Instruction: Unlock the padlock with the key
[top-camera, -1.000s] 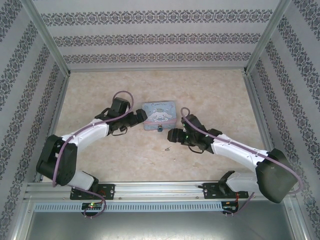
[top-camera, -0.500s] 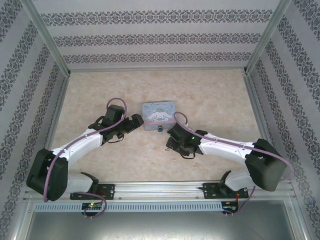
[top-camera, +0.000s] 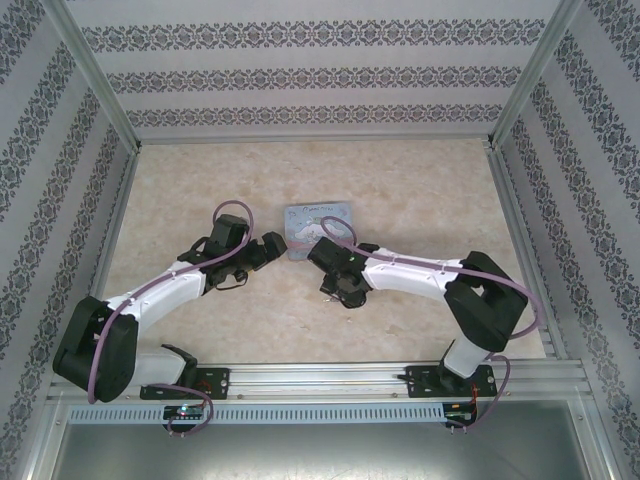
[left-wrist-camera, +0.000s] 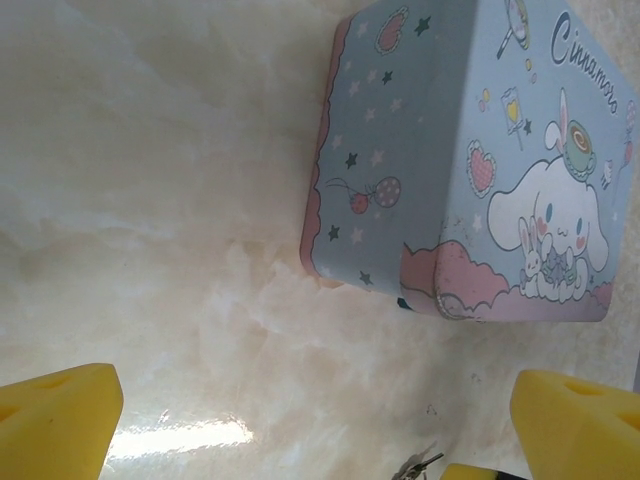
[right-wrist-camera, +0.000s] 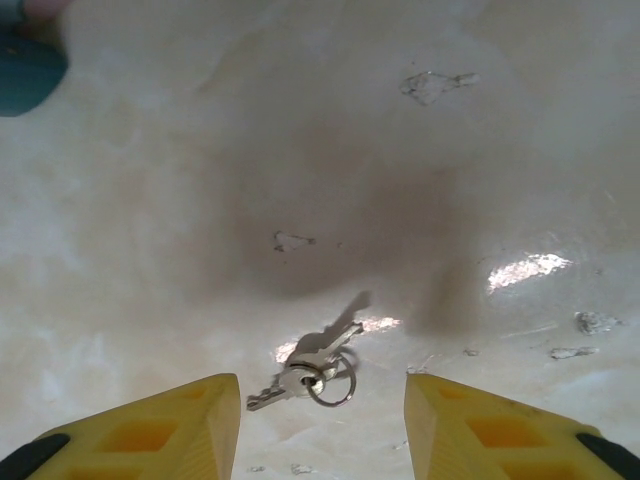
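Two small silver keys on a ring (right-wrist-camera: 310, 372) lie flat on the table between the yellow fingers (right-wrist-camera: 160, 430) of my right gripper (right-wrist-camera: 322, 430), which is open and just above them without touching. The keys (left-wrist-camera: 420, 464) also show at the bottom edge of the left wrist view. The padlock (right-wrist-camera: 25, 70) is a teal blur in the top left corner of the right wrist view; a dark sliver of the padlock (left-wrist-camera: 403, 302) peeks out under the tin's near corner. My left gripper (top-camera: 275, 245) is open and holds nothing, left of the tin.
A pale blue cartoon tin (top-camera: 318, 218) with pink trim lies flat mid-table, between the two wrists. The tin (left-wrist-camera: 470, 160) looms close ahead of the left fingers (left-wrist-camera: 60, 420). Patterned walls and metal posts (top-camera: 120, 150) enclose the marble table (top-camera: 420, 190).
My right arm has swung left and forward until its gripper hangs over the keys by the tin. The left arm has drawn back and down a little.
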